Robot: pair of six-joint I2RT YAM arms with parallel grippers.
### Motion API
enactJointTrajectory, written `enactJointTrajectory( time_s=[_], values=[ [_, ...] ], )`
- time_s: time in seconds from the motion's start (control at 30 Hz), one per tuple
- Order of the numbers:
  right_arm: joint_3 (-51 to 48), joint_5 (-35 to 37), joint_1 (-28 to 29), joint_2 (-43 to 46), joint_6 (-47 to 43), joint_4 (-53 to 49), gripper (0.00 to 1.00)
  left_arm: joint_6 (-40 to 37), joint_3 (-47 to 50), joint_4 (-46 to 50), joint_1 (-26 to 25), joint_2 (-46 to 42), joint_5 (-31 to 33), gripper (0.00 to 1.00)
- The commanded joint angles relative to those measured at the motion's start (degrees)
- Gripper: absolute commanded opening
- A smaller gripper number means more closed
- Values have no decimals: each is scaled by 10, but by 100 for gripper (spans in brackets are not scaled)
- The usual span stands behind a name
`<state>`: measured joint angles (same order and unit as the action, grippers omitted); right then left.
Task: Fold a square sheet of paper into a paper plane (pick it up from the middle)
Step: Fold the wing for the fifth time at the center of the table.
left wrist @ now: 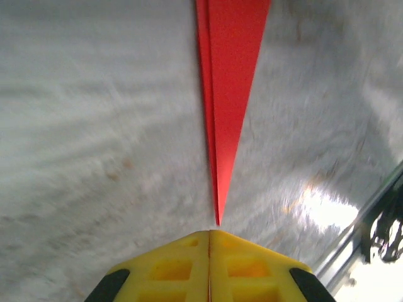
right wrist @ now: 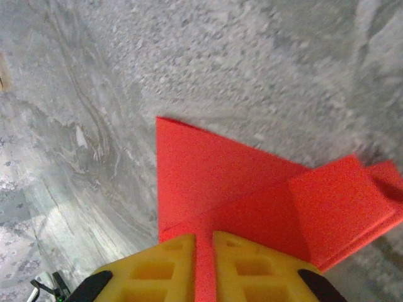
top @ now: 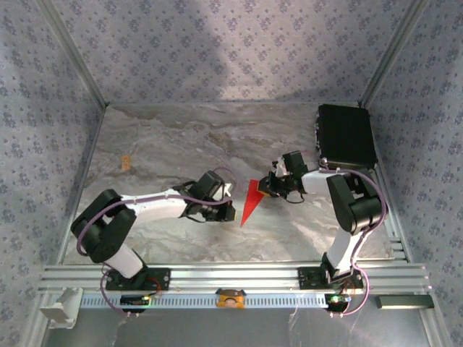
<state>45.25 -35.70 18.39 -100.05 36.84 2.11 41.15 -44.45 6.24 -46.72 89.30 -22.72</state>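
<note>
yellow fingers (left wrist: 170, 267) of the left gripper (left wrist: 210, 231) sit closest to us in the left wrist view, pressed flat together with no gap. the sharp nose of the paper plane (left wrist: 228, 94) ends a little way off their tips, and they neither nip that point nor touch it. in the right wrist view the right gripper (right wrist: 204, 236) stands over the wide tail end, its jaws a narrow slot apart with red showing in the slot. we cannot say if the paper is clamped there or only lies beneath. from above, the plane lies as a slim red dart on the marbled table (top: 159, 144), between the two grippers, nose toward the near edge.

we judge the plane to be very light and thin — stiff only along its creases, floppy across the wings. it will likely slide on the smooth table at a nudge and crumple under a hard squeeze. the folded flaps at the tail look springy and may spring open if released. the best hold, we think, is on the centre crease near the middle of its length — there the layers stack thickest and the dart balances, whereas a pinch at the nose alone would let the tail droop.
</note>
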Motion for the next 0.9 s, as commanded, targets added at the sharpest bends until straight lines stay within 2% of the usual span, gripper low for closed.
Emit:
enactJointTrajectory(
  time_s=[0.0,0.1,0.33,0.43,0.6,0.73,0.87],
  values=[
    [18,28,6,55,-37,-57,19,43,8,-37,24,-10,38,7],
    [7,50,2,89,-45,-82,20,60,5,-52,40,-5,41,9],
    [-62,77,-7,152,-16,-73,27,67,-43,-71,53,55,-7,14],
    [-89,70,-12,164,9,-53,28,71,-69,-67,52,86,-26,22],
    [-99,54,-11,156,24,-36,28,59,-101,-57,48,120,-58,29],
    [-102,45,-9,155,28,-28,28,46,-129,-32,45,148,-66,28],
    [-100,39,-9,154,24,-35,28,31,-154,1,45,173,-60,21]
  ],
)
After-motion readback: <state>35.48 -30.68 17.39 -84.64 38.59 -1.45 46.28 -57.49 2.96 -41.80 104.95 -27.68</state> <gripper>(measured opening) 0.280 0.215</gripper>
